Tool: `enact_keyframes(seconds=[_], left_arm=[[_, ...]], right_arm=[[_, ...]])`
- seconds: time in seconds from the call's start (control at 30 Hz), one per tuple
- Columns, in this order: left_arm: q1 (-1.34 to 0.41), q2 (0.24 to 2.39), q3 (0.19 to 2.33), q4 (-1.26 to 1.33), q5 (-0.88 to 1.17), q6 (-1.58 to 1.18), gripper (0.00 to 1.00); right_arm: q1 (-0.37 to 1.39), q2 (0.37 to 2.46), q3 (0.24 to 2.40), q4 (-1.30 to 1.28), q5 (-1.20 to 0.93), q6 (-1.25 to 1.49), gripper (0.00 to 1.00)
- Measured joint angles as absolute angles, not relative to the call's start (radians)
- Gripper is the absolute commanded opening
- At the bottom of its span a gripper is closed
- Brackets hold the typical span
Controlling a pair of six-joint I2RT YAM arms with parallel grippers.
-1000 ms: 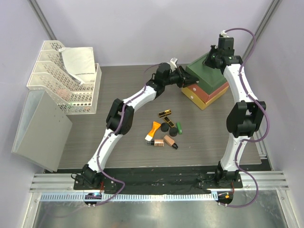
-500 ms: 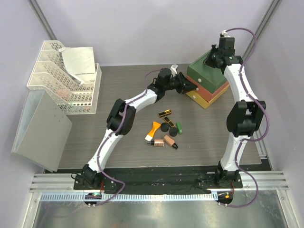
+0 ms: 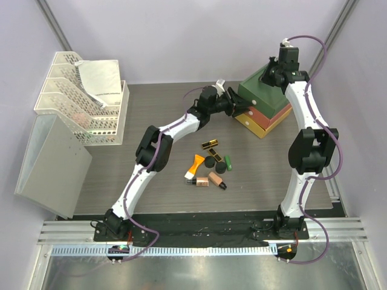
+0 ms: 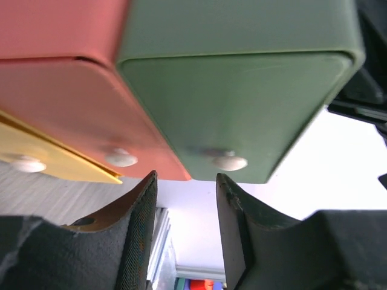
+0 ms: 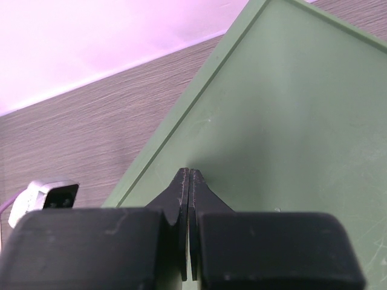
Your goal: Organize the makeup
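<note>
Green drawer [image 4: 242, 109] has a white knob [image 4: 228, 162] just past the left gripper [image 4: 184, 181], at 1 o'clock from its spread fingers. Right gripper [image 5: 190, 175] is squeezed together on the box top. The makeup [image 3: 210, 163] lies loose on the table [image 3: 260, 181], at 6 o'clock from the left gripper.

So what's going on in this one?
The left gripper is open at the front of the stacked drawer box. Its fingers are close to the white knob of the green top drawer but not closed on it. The right gripper is shut, its tips at the box's green top, seemingly steadying it. The makeup lies in a loose cluster on the table, untouched.
</note>
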State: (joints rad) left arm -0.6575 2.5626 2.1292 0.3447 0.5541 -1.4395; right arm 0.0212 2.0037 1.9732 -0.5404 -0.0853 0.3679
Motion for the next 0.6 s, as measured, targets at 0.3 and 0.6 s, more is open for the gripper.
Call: enact_keyframes(seconds=[0.3,0.6], left_arm=[[-0.657,2.563,2.155,0.393,0.553,-1.460,0.47],[-0.659,2.565,2.174,0.400,0.546,-1.469,0.47]], right_arm=[[0.018,2.008,1.977,-0.539,-0.099,0.367,0.01],[0.018,2.009,1.977,-0.538,-0.101,0.366,0.01]])
